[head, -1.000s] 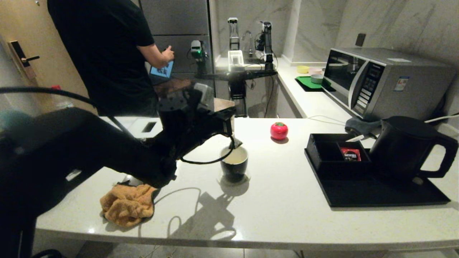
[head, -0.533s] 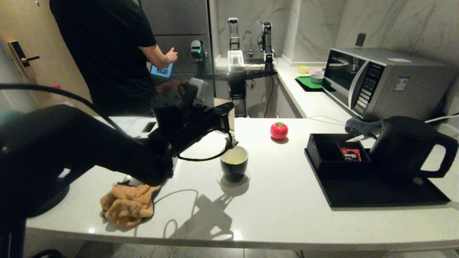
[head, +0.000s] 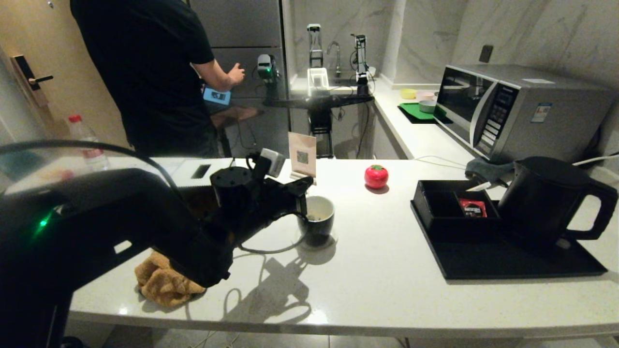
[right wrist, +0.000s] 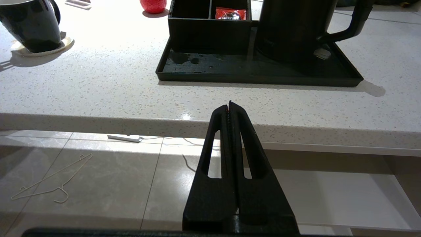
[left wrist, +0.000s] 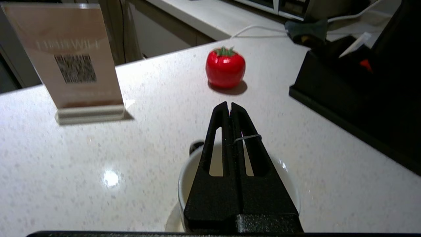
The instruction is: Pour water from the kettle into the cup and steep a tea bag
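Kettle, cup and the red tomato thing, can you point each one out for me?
kettle (head: 541, 203), head view, on its black body.
cup (head: 316, 227), head view, on its glossy outer wall.
red tomato figure (left wrist: 225, 65), left wrist view, on its red front.

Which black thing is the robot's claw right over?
The cup: small, white inside, under the shut left gripper. The big kettle stands apart on its tray.

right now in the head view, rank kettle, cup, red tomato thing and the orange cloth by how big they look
1. kettle, clearly largest
2. orange cloth, though the left arm hides part of it
3. cup
4. red tomato-shaped object, smallest, but it sits farther back, so it may look smaller than it is
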You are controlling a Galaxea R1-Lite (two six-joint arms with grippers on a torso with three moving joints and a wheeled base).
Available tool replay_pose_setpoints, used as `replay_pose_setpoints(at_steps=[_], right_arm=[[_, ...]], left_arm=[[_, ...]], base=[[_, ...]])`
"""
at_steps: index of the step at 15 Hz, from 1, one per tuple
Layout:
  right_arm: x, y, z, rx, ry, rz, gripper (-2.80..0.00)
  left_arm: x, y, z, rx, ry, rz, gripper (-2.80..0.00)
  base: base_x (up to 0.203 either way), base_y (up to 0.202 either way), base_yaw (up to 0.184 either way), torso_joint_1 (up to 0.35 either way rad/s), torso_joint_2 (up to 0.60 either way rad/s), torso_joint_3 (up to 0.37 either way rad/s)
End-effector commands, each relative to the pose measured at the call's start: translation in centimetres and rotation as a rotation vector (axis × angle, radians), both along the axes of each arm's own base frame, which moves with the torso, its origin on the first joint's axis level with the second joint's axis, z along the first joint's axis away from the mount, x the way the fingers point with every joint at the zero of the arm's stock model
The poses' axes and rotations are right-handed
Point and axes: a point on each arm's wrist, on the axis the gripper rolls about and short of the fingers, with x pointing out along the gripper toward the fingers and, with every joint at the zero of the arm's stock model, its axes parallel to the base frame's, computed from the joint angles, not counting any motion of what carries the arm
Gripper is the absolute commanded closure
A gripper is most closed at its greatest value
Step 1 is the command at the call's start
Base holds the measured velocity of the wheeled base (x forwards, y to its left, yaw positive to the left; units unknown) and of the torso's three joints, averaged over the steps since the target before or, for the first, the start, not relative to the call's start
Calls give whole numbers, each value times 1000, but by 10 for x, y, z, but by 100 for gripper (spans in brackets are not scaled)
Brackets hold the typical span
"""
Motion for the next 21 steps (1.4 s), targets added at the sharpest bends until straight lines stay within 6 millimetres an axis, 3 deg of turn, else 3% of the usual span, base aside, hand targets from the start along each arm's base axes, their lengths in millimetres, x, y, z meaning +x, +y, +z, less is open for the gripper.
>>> replay_pose_setpoints(at_steps=[1, 3, 7, 17, 21], right_arm=[[0, 0, 0, 0, 1, 0, 0], [0, 0, 0, 0, 1, 0, 0], [0, 0, 0, 0, 1, 0, 0], [0, 0, 0, -1, 2, 0, 0], [0, 0, 0, 0, 1, 0, 0]], left_arm=[[-4, -1, -25, 22, 46, -6, 0], [-2, -2, -23, 17, 37, -10, 0], [-6, -3, 5, -15, -27, -21, 0], [1, -7, 122, -111, -212, -28, 0], [6, -10, 113, -97, -185, -29, 0]], base=[[0, 0, 0, 0, 0, 0], [0, 0, 0, 0, 0, 0], [0, 0, 0, 0, 0, 0], [0, 0, 0, 0, 0, 0], [0, 0, 0, 0, 0, 0]])
